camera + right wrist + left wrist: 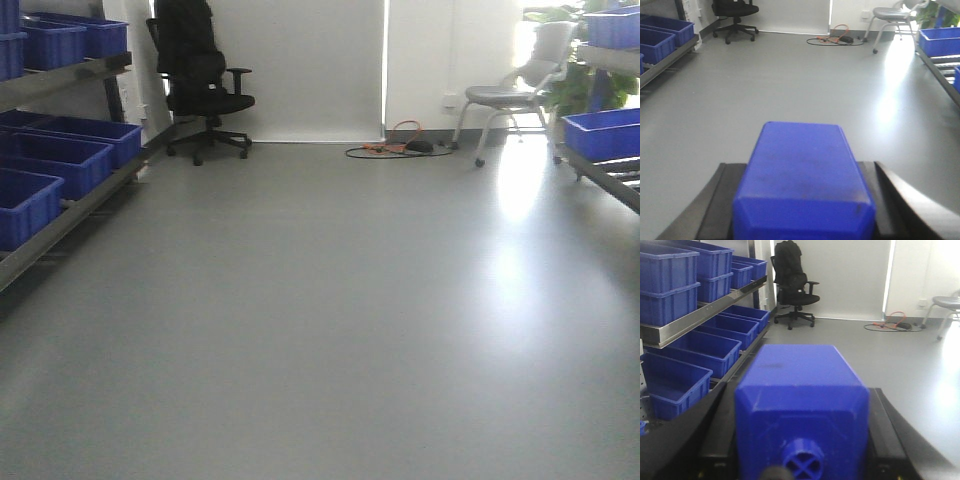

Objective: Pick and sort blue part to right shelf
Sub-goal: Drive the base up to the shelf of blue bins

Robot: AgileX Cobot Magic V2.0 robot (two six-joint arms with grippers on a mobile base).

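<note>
A blue part (pixel 802 405) fills the left wrist view, its round knob (pixel 801 465) facing the camera. My left gripper (pixel 802 390) is shut on it, black fingers (pixel 720 435) pressed against both sides. A second blue part (pixel 802 175) sits in my right gripper (pixel 802 165), which is shut on it, knob hidden. The right shelf (pixel 610 170) stands at the right edge with a blue bin (pixel 603 133) on its steel rail, and its rail (pixel 940 70) and blue bin (pixel 939 40) also show in the right wrist view. Neither arm shows in the front view.
A left shelf (pixel 70 215) holds several blue bins (pixel 55 160) on two levels. A black office chair (pixel 205 80), a grey chair (pixel 510 95) and orange and black cables (pixel 400 148) stand by the back wall. Grey floor (pixel 320 300) lies between the shelves.
</note>
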